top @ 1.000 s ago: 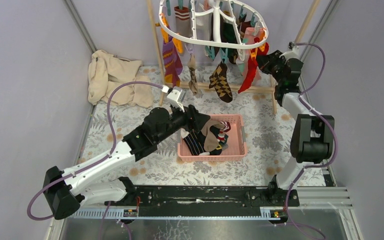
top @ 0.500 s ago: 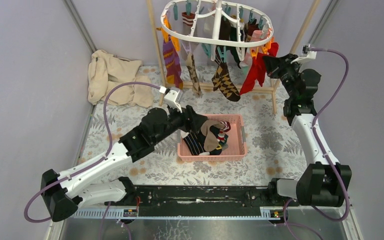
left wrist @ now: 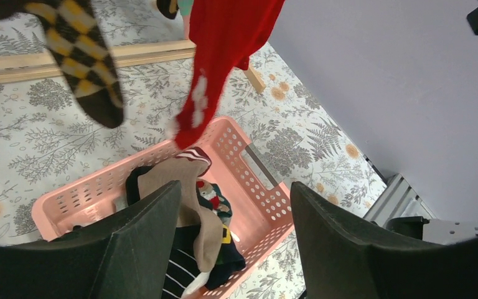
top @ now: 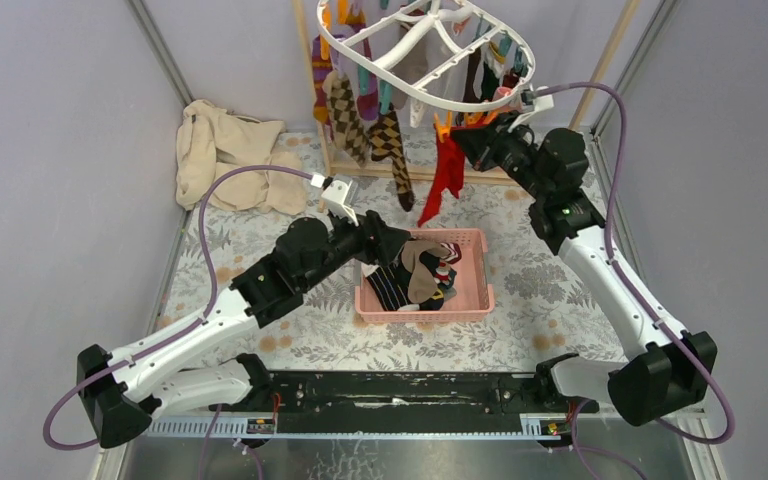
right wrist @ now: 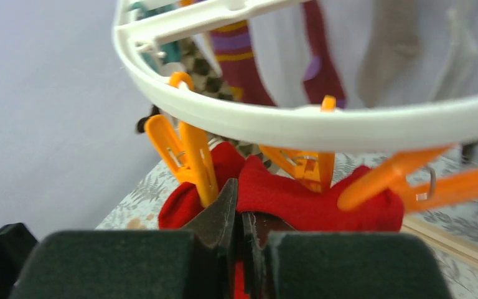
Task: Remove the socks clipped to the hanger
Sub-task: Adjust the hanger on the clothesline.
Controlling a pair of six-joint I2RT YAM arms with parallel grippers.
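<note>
The white oval hanger [top: 415, 98] hangs tilted at the top, with several socks clipped round its rim. My right gripper [top: 468, 140] is just under its near edge, shut on a red sock [top: 447, 175] that dangles below. In the right wrist view the jaws [right wrist: 239, 208] pinch the red sock [right wrist: 299, 196] right below orange clips [right wrist: 193, 156] on the white rim [right wrist: 323, 121]. My left gripper [top: 400, 250] hovers open and empty over the pink basket [top: 485, 280]. The left wrist view shows its fingers [left wrist: 235, 193] spread above the socks lying in the basket [left wrist: 267, 199], with the red sock [left wrist: 224, 56] hanging ahead.
A brown argyle sock [top: 392, 150] hangs left of the red one. The wooden pole frame [top: 306, 50] stands at the back, its base bar [left wrist: 143, 53] on the floral cloth. A beige cloth [top: 225, 155] lies at the back left. Grey walls close in on both sides.
My right arm has swung left and stretched out with the red sock in its jaws. The hanger has tilted with it. The left arm has barely moved.
</note>
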